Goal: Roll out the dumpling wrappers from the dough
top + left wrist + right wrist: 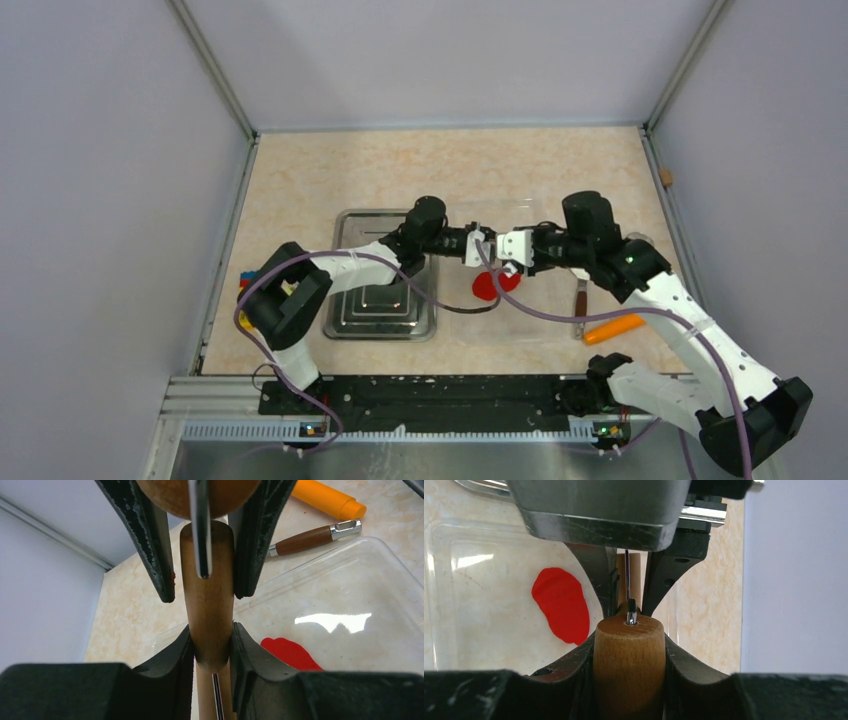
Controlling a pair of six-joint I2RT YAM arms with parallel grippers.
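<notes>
My left jaws and right jaws are clamping the rolling pin point(207, 605) mid-frame. Red dough point(290, 652) is lying lower right of it.

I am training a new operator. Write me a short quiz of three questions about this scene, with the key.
1. True or false: the left gripper and the right gripper both hold the rolling pin.
2. Where does the dough lie? A) in the left gripper B) on the clear tray C) on the rolling pin
3. Fill in: the orange cylinder lies on the ____ arm's side.
Key: 1 true; 2 B; 3 right.
</notes>
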